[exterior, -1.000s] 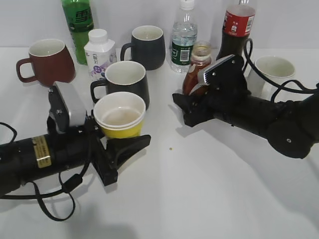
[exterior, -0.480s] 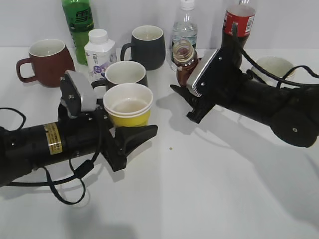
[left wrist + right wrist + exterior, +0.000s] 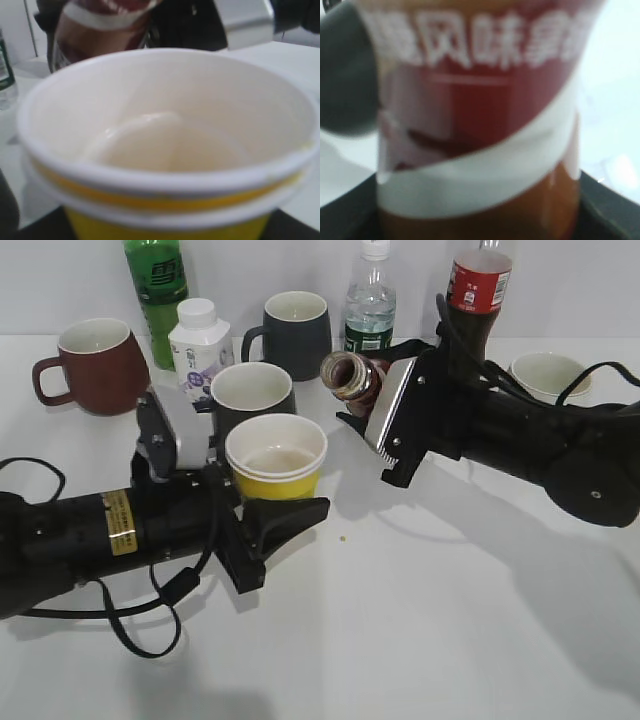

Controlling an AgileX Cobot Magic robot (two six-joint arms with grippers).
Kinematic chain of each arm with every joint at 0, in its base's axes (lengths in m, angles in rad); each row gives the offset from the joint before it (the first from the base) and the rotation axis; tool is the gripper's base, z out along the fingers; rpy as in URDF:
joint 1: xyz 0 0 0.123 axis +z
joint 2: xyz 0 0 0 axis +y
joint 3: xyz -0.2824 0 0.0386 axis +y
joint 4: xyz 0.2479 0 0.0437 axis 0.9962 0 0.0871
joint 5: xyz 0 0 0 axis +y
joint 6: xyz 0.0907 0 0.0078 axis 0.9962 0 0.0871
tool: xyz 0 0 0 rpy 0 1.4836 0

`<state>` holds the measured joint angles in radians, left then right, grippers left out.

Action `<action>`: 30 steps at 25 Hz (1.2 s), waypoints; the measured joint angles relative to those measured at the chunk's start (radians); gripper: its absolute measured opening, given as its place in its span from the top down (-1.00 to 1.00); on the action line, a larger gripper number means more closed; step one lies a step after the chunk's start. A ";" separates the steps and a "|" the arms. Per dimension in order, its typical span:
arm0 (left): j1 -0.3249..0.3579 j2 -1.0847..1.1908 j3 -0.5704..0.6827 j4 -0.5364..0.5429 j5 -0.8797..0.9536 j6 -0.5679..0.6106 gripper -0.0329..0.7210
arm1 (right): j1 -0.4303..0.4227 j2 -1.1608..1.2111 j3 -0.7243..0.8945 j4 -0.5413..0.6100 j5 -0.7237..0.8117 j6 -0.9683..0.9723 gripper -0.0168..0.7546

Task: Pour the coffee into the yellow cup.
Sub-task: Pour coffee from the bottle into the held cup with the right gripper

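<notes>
My left gripper [image 3: 262, 508] is shut on the yellow cup [image 3: 276, 458] and holds it upright above the table; its white inside fills the left wrist view [image 3: 165, 140]. My right gripper [image 3: 372, 412] is shut on the coffee bottle [image 3: 352, 378], which is tipped with its open mouth toward the left, up and to the right of the cup. The bottle's red and white label fills the right wrist view [image 3: 480, 115]. The bottle also shows behind the cup's rim in the left wrist view [image 3: 100, 25].
A maroon mug [image 3: 95, 365], green bottle [image 3: 157, 290], white milk bottle [image 3: 200, 345], two black mugs [image 3: 295, 332] [image 3: 250, 395], water bottle [image 3: 370, 305], cola bottle [image 3: 478, 295] and white cup [image 3: 550, 375] stand along the back.
My left gripper has carried the yellow cup to the right. My right gripper has lifted the coffee bottle off the table and tipped it to the left toward the cup.
</notes>
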<state>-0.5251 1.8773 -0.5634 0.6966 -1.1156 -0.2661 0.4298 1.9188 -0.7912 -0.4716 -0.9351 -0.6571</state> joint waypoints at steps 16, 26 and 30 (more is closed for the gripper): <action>-0.038 0.060 -0.085 0.096 -0.008 -0.001 -0.15 | 0.000 -0.036 -0.002 -0.005 0.007 -0.269 -0.35; -0.040 0.060 -0.085 0.111 -0.008 -0.001 -0.15 | 0.000 -0.036 -0.002 -0.004 0.009 -0.373 -0.35; -0.040 0.060 -0.085 0.118 -0.008 -0.001 -0.15 | 0.000 -0.036 -0.002 -0.004 0.009 -0.406 -0.35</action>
<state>-0.5651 1.9377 -0.6484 0.8149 -1.1238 -0.2672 0.4298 1.8825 -0.7934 -0.4757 -0.9261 -1.0630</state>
